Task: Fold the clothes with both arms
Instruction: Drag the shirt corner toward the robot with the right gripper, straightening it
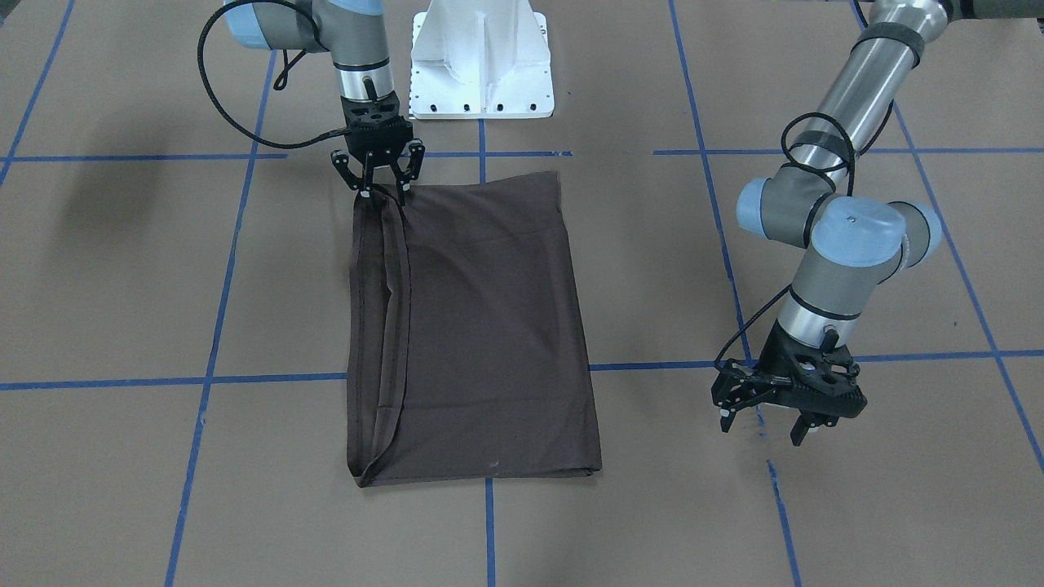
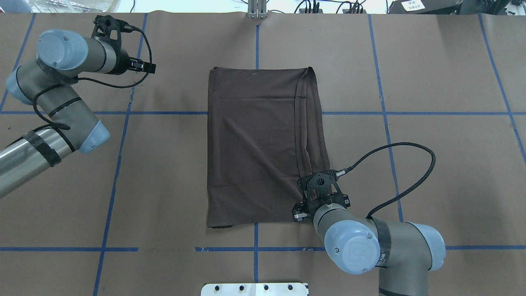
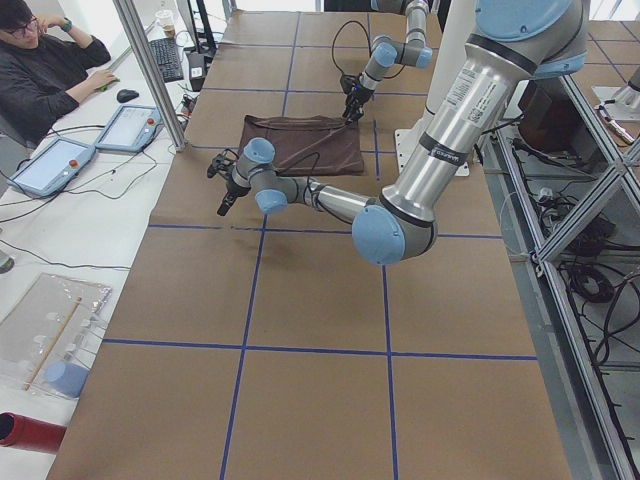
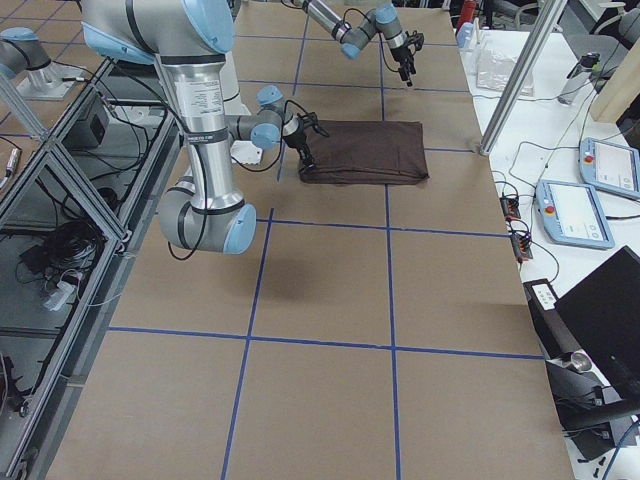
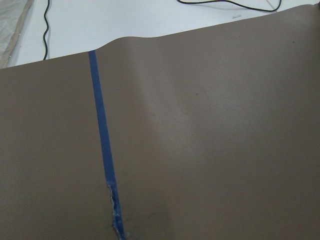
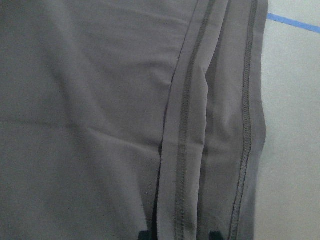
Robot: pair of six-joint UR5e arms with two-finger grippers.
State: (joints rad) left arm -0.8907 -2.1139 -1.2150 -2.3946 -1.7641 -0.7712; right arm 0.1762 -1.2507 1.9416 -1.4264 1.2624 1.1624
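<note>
The dark brown T-shirt [image 1: 489,326] lies folded into a flat rectangle in the middle of the table [image 2: 254,144], with its hemmed edge folded over along the robot's right side [image 6: 185,125]. My right gripper [image 1: 383,194] points down at the shirt's near right corner. Its fingertips [image 6: 215,235] stand apart on either side of the hem, closing on it. In the overhead view the fingers show at the shirt's edge. My left gripper [image 1: 763,428] is open and empty above bare table paper, well to the left of the shirt [image 2: 148,67].
The white pedestal base [image 1: 481,65] stands at the robot's edge of the table. Blue tape lines [image 5: 102,145] cross the brown paper. An operator [image 3: 40,70], tablets [image 3: 130,125] and a metal post [image 3: 150,70] are beyond the far edge.
</note>
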